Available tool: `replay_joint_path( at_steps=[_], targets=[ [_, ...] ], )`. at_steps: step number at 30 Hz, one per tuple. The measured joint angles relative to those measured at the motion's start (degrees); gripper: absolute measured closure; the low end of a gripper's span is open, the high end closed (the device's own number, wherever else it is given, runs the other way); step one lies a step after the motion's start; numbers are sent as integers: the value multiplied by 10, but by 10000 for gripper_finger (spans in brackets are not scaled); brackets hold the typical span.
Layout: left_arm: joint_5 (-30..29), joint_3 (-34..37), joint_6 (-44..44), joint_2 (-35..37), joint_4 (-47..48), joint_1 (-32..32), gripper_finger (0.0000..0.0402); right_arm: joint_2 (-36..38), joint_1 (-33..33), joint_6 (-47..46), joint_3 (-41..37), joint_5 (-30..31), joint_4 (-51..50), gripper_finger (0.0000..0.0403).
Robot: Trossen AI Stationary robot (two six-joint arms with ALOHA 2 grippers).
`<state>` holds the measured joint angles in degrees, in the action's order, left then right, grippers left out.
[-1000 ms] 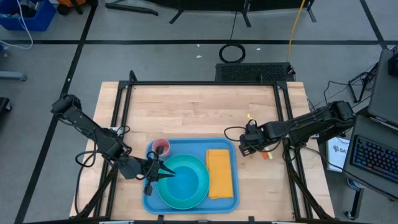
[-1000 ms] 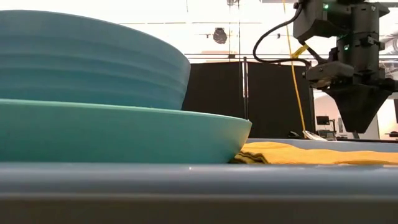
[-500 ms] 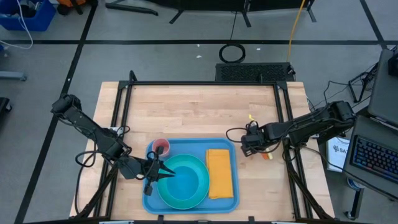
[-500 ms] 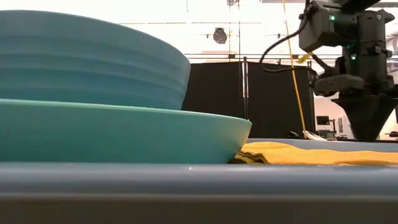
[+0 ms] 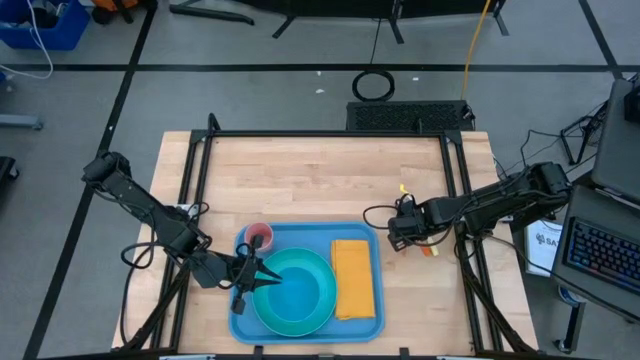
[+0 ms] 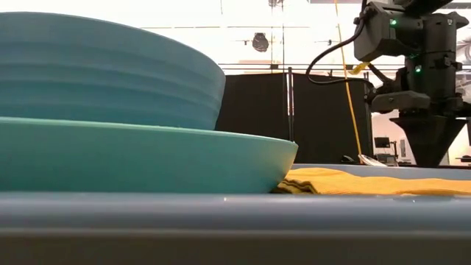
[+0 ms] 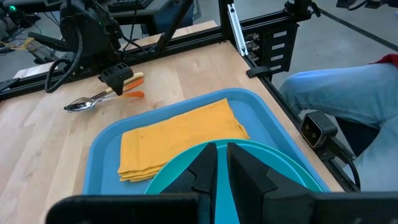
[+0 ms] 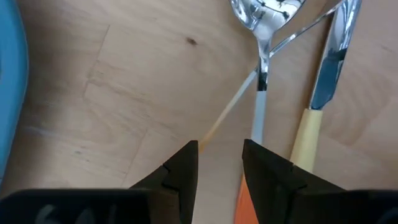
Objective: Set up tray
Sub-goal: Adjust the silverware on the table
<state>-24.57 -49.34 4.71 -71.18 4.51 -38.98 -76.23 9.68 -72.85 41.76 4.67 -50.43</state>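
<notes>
The blue tray (image 5: 372, 240) lies at the table's near middle. On it are a cyan plate (image 5: 322, 305) with a blue bowl (image 6: 110, 73) standing on it, a pink cup (image 5: 259, 237) at the far left corner and a folded yellow napkin (image 5: 353, 278) on the right. My left gripper (image 5: 274, 283) reaches in from the left over the dishes, its fingers nearly together. My right gripper (image 5: 399, 238) stands open, pointing down over the cutlery to the right of the tray: a spoon (image 8: 266, 18) with an orange handle and a yellow-handled knife (image 8: 323, 74). My left gripper comes in almost level from the table's left, and its fingers (image 7: 205, 168) are empty, in the air well above the stacked dishes. The dishes rest on the tray.
Bare wood lies beyond the tray, toward the far edge. Black frame rails (image 5: 200, 180) run along both sides of the table. A person's leg in jeans (image 7: 348, 93) shows at the near right corner, beside the small low camera (image 7: 317, 127).
My right gripper has shifted a little toward the table's right edge, over the cutlery, and has then held still. Nothing else has moved.
</notes>
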Motion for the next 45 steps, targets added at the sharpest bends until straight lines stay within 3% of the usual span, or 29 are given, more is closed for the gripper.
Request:
replay_joint_path(
  at_steps=[17, 25, 39, 45],
  targets=[
    [0, 0, -1, 0, 0, 0, 360, 0, -27, 18, 0, 28, -26, 289],
    [0, 0, 0, 0, 1, 0, 360, 1, -47, 46, -32, 13, 36, 289],
    [0, 0, 0, 0, 5, 0, 360, 0, -52, 52, -50, 5, 45, 290],
    [0, 0, 0, 0, 5, 0, 360, 0, -51, 60, -50, -6, 62, 329]
  ],
)
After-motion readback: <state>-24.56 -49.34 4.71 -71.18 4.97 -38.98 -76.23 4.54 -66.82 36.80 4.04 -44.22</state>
